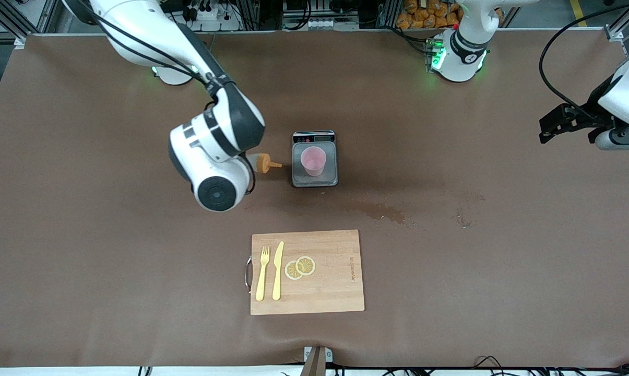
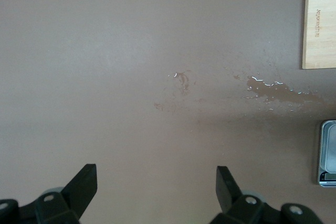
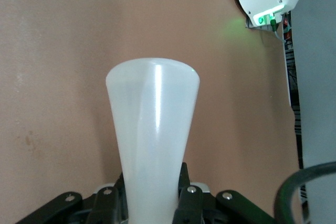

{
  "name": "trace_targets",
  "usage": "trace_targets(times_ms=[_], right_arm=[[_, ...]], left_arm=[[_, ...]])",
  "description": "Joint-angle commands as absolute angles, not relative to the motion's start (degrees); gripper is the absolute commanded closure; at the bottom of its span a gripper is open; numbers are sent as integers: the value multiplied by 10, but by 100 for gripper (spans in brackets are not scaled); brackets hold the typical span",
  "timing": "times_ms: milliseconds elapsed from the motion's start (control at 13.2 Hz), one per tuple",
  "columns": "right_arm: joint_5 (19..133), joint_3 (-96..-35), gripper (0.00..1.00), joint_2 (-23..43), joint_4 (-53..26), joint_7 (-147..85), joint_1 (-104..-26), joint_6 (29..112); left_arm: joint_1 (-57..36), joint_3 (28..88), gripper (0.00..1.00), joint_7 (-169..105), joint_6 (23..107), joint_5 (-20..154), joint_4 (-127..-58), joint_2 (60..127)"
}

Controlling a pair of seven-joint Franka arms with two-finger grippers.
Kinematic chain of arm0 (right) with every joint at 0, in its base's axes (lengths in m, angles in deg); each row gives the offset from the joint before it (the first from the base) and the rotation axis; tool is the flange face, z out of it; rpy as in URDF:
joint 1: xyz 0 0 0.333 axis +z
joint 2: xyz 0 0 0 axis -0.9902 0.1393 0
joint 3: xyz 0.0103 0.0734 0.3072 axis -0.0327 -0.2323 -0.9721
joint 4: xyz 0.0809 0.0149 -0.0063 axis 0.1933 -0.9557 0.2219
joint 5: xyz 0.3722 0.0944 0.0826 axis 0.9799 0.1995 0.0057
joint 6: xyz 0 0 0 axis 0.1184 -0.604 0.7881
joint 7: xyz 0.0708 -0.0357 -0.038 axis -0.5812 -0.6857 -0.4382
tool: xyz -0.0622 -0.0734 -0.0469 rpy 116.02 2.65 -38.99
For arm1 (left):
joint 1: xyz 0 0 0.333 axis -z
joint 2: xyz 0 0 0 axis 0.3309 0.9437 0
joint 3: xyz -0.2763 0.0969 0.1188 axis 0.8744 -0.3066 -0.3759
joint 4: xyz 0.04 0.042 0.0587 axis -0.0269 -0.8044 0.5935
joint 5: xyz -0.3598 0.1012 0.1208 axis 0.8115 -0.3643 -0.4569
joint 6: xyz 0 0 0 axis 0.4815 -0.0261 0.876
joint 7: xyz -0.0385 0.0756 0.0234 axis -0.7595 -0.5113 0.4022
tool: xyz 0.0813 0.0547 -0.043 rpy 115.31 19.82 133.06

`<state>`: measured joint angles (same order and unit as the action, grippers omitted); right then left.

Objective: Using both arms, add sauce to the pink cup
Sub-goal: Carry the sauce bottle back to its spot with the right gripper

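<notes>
From the front view, the right arm reaches from its base at the bench's robot-side edge toward the bench's middle, and its wrist hides the right end effector (image 1: 244, 169); only the orange cap and pointed nozzle of the sauce bottle (image 1: 265, 163) stick out from under it, lying sideways with the nozzle aimed at the grey scale (image 1: 315, 159), close to it but not touching. The pink cup (image 1: 313, 161) stands upright on the scale's plate, about midway along the bench and nearer the robots' edge than the wooden cutting board (image 1: 307, 272). That board lies near the camera-side edge and carries a yellow fork (image 1: 262, 272), a yellow knife (image 1: 278, 270) and two lemon slices (image 1: 300, 267); a wet stain (image 1: 384, 211) marks the bench (image 1: 84, 261) between the board and the scale. The left arm waits at its own end of the bench, its left end effector (image 1: 557, 124) up in the air over that end. In the left wrist view, the left end effector (image 2: 156, 187) has its fingers (image 2: 84, 182) spread wide apart over bare bench, with the stain (image 2: 278, 92), a corner of the board (image 2: 320, 22) and an edge of the scale (image 2: 328, 153) in sight. In the right wrist view, the right end effector (image 3: 153, 195) is clamped on the whitish body of the sauce bottle (image 3: 153, 129), a finger pressing each side.
</notes>
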<state>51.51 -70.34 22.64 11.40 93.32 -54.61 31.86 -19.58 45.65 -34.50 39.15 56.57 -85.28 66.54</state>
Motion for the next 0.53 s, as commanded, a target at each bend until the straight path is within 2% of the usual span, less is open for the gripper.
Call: trace_targets(times_ms=[0, 456], right_arm=[[553, -709, 68, 180, 79, 865, -586, 299], [630, -708, 63, 161, 79, 652, -738, 204]], left_arm=[[-198, 458, 0, -355, 385, 578, -860, 653], [-195, 461, 0, -354, 385, 577, -860, 655]])
